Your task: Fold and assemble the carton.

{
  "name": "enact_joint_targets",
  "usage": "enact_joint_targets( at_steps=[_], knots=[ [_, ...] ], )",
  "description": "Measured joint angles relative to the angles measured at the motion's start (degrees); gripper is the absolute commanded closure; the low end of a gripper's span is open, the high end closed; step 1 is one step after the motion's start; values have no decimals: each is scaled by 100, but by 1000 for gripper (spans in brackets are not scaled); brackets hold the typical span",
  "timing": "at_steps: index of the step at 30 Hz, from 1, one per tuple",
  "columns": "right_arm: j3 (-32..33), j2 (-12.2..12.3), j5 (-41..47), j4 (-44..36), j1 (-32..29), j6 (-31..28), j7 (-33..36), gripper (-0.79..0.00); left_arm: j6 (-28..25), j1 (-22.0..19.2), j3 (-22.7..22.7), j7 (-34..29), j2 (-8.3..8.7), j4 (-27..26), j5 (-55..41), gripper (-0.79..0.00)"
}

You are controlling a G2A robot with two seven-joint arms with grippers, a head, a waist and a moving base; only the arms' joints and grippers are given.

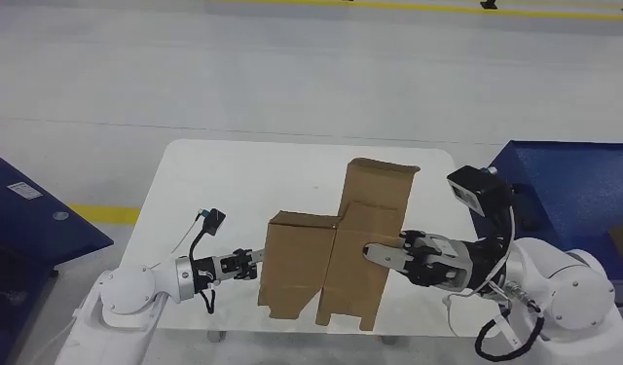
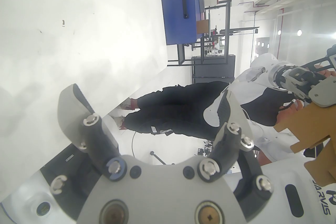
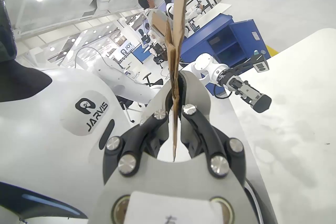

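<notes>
Above table [image 1: 219, 175], right gripper [image 1: 371, 253] around carton [image 1: 326, 258]

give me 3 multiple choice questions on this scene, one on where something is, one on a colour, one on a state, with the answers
1. Where is the carton?
A. on the floor
B. in the right gripper, over the table
C. inside a cabinet

2. What colour is the table?
A. white
B. green
C. black

3. How is the left gripper?
A. shut on the carton
B. shut on a cable
C. open, holding nothing

Answers:
1 B: the right wrist view shows its fingers clamped on the cardboard edge.
2 A: the top view shows a white tabletop.
3 C: the left wrist view shows its fingers spread with nothing between them.
</notes>
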Motion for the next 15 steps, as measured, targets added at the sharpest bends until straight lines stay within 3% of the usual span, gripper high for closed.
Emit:
enact_joint_targets(
  at_steps=[9,11,15],
  knots=[
    [-53,-11,102,74,-68,99,-90,0,0,0,0,0,0,0,0,-785],
    [-154,-33,564,255,-147,552,-314,0,0,0,0,0,0,0,0,-785],
    [-367,-84,3239,825,-40,2476,-481,0,0,0,0,0,0,0,0,-785]
  ],
)
